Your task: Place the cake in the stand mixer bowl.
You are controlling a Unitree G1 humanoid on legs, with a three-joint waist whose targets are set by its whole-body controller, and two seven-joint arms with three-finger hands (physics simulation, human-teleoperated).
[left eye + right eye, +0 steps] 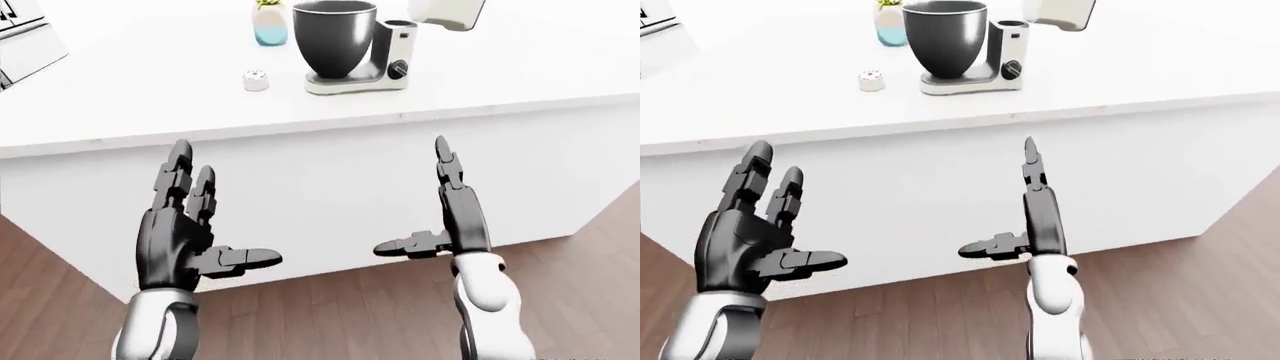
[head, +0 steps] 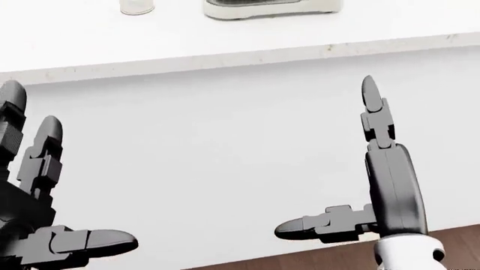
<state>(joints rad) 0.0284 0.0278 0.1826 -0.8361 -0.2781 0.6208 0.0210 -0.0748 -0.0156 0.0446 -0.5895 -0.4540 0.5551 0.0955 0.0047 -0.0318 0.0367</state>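
**Inspector:** White counter (image 1: 520,67) fills the upper half of the left-eye view, its pale side panel below it, and brown wood floor (image 1: 330,315) runs along the bottom. Next in size?

**Assistant:** Stand mixer (image 1: 395,52), upper centre, white body with its head tilted up. Its dark bowl (image 1: 333,37) sits on the base, mouth open and unobstructed. Just left of the bowl, at the top edge, a small potted plant (image 1: 269,22).

**Inspector:** Hands?

**Assistant:** Left hand (image 1: 185,225) lower left, right hand (image 1: 450,217) lower right. Both are spread wide, fingers pointing up, thumbs turned inward. Neither holds anything. Both are below the counter edge, well apart from the goods.

**Inspector:** The cake?

**Assistant:** Cake (image 1: 256,79) is a small pale round item with specks on top, standing on the counter left of the mixer base, near it but apart. Finer detail is too small to tell.

**Inspector:** Handling assessment?

**Assistant:** Judged light, soft and easily crushed, with a topping likely to smear. Recommend taking hold low on the sides with thumb opposing fingers, light pressure, keeping it upright. The bowl is deep, so a lowered release seems safer than a drop.
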